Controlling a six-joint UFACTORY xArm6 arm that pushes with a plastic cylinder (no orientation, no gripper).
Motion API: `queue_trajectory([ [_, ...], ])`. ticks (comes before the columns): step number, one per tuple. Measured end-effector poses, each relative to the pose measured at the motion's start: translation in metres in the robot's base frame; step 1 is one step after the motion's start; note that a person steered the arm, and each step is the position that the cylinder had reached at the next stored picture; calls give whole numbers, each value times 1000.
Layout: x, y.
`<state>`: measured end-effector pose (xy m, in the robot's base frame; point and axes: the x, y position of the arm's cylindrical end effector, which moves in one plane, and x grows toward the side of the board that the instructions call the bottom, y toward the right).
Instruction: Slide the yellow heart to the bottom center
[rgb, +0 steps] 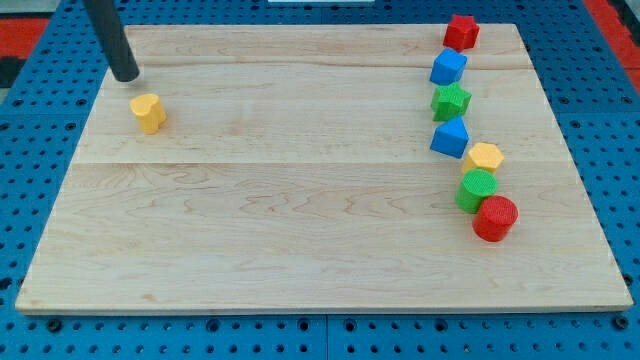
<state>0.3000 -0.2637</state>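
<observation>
Yellow heart (148, 113) sits on the far left of the counter (300, 200), alone and well apart from every other block. My tip (127, 75) rests just beyond it, slightly to its left, near but not touching. I end in a plain rod, with no fingers to spread or press together. On the right side, a ragged column of blocks runs from far to near: red star (461, 32), blue block (448, 67), green star (451, 100), a second blue block (450, 138), yellow hexagon (484, 157), green cylinder (477, 189), and red cylinder (495, 218) nearest, each close beside or touching its neighbour.
</observation>
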Motion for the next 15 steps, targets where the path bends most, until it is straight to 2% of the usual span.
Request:
queue_trajectory([
  [5, 53, 3],
  [10, 69, 92],
  [13, 113, 104],
  [15, 125, 145],
])
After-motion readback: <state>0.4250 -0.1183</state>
